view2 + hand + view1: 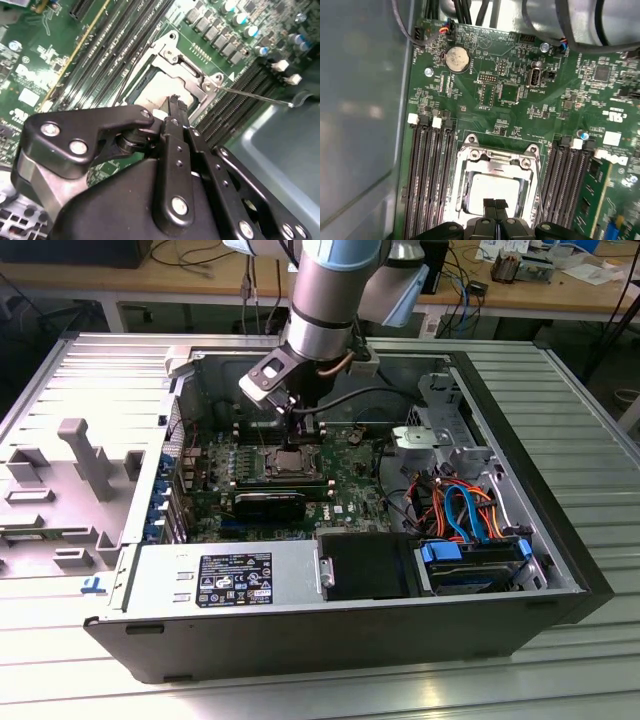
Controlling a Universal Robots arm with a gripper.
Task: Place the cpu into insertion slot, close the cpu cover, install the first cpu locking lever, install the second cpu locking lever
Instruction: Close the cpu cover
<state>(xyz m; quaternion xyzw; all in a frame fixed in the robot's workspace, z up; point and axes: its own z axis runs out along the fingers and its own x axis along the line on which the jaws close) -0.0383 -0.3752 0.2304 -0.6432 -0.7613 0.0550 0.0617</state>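
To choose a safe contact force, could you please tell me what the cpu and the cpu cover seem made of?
The cpu: probably metal, matte; its top looks dull, pale silver without sharp reflections. The cpu cover: likely thin sheet metal, brighter silver; it glints along its edges and corner tabs.

I see my black gripper (300, 438) hanging just above the silver-rimmed square insertion slot (291, 464). Green circuit board (352, 455) surrounds it.

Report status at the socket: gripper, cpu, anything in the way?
Gripper shut, tips just over the cpu. Cpu seated, cpu cover down around it. One locking lever angled out over the memory slots, looks unlatched.
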